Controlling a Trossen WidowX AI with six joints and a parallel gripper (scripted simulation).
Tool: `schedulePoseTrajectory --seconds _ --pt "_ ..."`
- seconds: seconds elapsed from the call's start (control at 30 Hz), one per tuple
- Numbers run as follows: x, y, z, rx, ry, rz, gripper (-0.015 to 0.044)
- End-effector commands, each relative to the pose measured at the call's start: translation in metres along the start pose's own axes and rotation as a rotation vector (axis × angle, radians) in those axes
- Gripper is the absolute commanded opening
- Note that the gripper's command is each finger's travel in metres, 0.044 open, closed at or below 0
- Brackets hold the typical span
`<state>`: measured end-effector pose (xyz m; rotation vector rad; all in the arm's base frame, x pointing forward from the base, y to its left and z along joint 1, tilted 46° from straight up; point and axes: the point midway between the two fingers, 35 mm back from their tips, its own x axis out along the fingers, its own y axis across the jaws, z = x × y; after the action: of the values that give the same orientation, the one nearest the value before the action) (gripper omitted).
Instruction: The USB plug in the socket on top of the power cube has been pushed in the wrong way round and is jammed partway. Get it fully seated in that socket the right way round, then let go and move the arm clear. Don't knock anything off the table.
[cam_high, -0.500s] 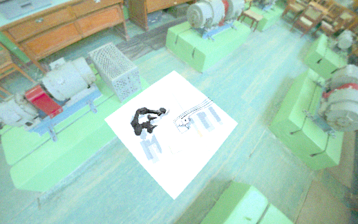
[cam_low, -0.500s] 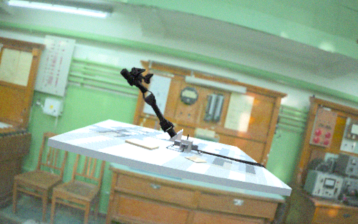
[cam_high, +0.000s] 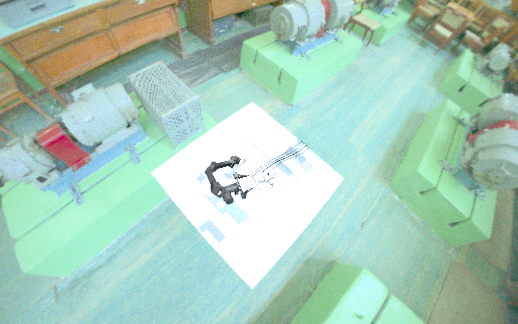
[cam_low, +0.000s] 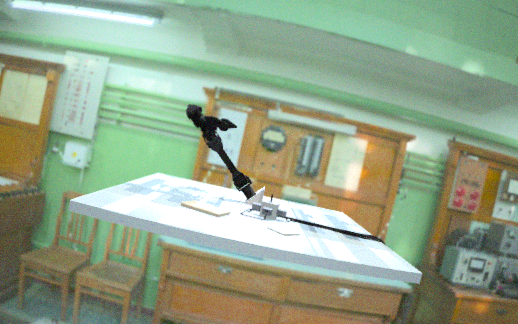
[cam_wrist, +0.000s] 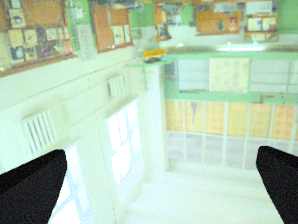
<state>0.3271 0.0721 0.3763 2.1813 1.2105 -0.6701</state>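
The power cube (cam_low: 268, 210) (cam_high: 264, 181) sits near the middle of the white table (cam_low: 150, 222) (cam_high: 280, 240). A small dark USB plug (cam_low: 271, 199) stands upright on its top; I cannot tell how deep it sits or which way round. Black cables (cam_low: 332, 229) (cam_high: 286, 154) run from the cube toward the table's far right edge. My gripper (cam_low: 226, 123) (cam_high: 235, 160) (cam_wrist: 162, 157) is open and empty, raised high above the table, up and to the left of the cube. The wrist view shows only the room's walls between the two dark fingers.
A flat tan board (cam_low: 205, 208) lies on the table left of the cube, and a thin white card (cam_low: 283, 231) lies in front of it. The arm's base (cam_low: 247, 192) stands just behind the cube. Wooden cabinets and chairs stand around the table.
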Motion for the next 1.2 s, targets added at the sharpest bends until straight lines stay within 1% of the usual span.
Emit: schedulePoseTrajectory --seconds 0.0,0.2,0.37,0.5,0.6,0.63,0.7,1.17 --pt "0.061 0.001 0.039 0.089 -0.224 -0.101 0.0440" --pt "0.140 -0.012 0.097 0.163 -0.592 -0.200 0.0440" --pt "0.195 -0.037 0.147 0.132 -0.937 -0.235 0.0440" --pt "0.231 -0.064 0.188 0.021 -1.240 -0.215 0.0440" --pt "0.251 -0.085 0.217 -0.139 -1.482 -0.168 0.0440" --pt "0.255 -0.090 0.223 -0.188 -1.536 -0.151 0.0440" --pt "0.256 -0.096 0.228 -0.232 -1.579 -0.135 0.0440" --pt "0.254 -0.097 0.231 -0.232 -1.579 -0.136 0.0440"
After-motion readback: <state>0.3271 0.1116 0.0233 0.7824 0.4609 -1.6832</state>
